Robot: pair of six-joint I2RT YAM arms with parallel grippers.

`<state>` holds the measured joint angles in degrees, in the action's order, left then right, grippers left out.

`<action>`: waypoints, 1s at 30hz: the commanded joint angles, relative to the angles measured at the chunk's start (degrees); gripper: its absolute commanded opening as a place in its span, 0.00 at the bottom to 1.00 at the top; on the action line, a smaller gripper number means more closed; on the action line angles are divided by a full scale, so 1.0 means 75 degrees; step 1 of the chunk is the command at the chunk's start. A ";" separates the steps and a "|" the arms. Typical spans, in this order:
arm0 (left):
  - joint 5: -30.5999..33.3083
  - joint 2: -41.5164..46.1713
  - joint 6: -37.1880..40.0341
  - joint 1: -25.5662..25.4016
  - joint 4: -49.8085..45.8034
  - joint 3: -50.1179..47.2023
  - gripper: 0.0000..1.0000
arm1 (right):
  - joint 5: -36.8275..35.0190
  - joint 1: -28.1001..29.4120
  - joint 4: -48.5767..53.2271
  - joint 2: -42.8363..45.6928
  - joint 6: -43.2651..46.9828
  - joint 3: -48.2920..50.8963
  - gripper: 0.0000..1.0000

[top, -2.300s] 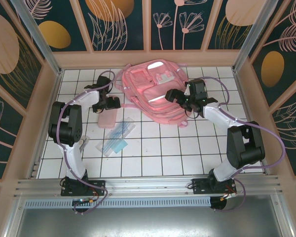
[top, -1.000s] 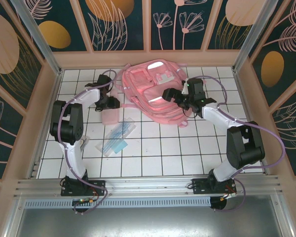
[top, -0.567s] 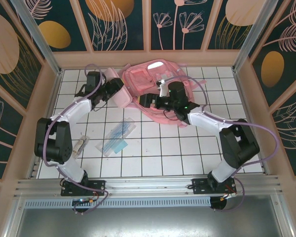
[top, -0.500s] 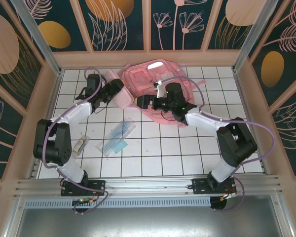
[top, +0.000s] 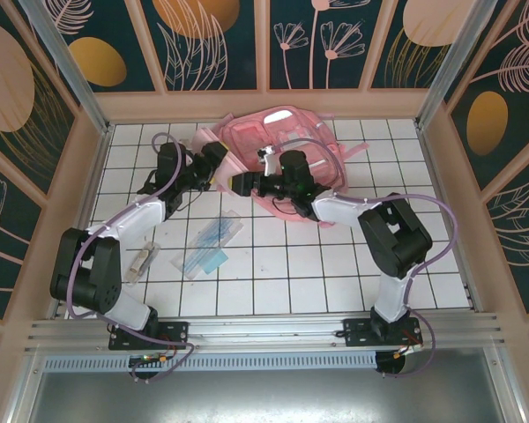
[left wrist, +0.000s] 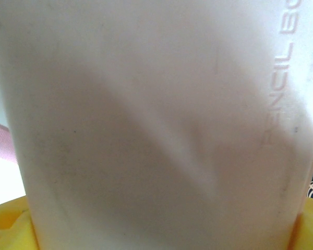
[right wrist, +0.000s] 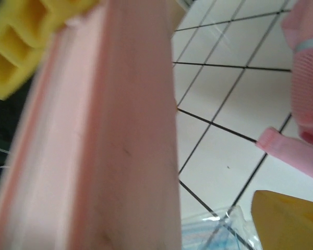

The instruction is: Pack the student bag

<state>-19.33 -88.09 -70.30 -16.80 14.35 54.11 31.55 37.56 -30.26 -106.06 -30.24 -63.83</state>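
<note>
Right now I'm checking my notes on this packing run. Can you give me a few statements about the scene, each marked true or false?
1. The left claw and the right claw both have the pencil box between their fingers. True.
2. The student bag lies at the far end of the tiled table. True.
3. The clear packet is inside the bag. False: it lies on the tiles, nearer the arm bases.
4. The pencil box is blue. False: it is pink.
</note>
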 commanded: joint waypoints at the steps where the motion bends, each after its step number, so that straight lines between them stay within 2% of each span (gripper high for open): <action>1: -0.0118 0.0250 -0.0354 -0.0091 0.0554 -0.0141 0.61 | -0.0065 0.0054 -0.0463 -0.0213 0.0141 -0.0356 0.76; 7: -0.0176 0.0136 -0.0597 -0.0157 0.0741 -0.0201 0.64 | -0.0246 0.0182 -0.0607 -0.0249 0.0268 -0.0407 0.40; 9: -0.0159 0.0139 -0.0598 -0.0174 0.0726 -0.0192 0.74 | -0.0229 0.0179 -0.0604 -0.0231 0.0304 -0.0390 0.27; 10: -0.0149 0.0149 -0.0570 -0.0167 0.0675 -0.0163 0.92 | -0.0228 0.0185 -0.0595 -0.0197 0.0336 -0.0363 0.22; 11: -0.0117 0.0162 -0.0529 -0.0170 0.0621 -0.0125 0.99 | -0.0243 0.0185 -0.0599 -0.0165 0.0369 -0.0323 0.14; 13: -0.0059 0.0209 -0.0408 -0.0174 0.0472 -0.0027 0.99 | -0.0300 0.0177 -0.0587 -0.0091 0.0428 -0.0240 0.01; 18: 0.0301 0.0297 0.0688 -0.0170 -0.0529 0.0682 0.99 | -0.0479 -0.0085 -0.0525 0.0231 0.0202 0.0128 0.00; 23: 0.0907 0.0379 0.2308 -0.0172 -0.1490 0.1394 0.99 | -0.0129 -0.0783 -0.0747 0.1085 -0.0332 0.1022 0.00; 27: 0.0937 0.0179 0.3408 -0.0268 -0.1892 0.1842 0.99 | -0.0126 -0.1550 0.0029 0.2055 -0.0312 0.1538 0.00; 30: 0.1285 -0.0149 0.4618 -0.0806 -0.2338 0.2341 0.99 | -0.0472 -0.2153 0.0909 0.2960 -0.0150 0.1933 0.00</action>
<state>-12.38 -87.81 -47.44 -19.46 1.61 68.42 29.47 24.18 -26.94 -90.89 -31.86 -50.94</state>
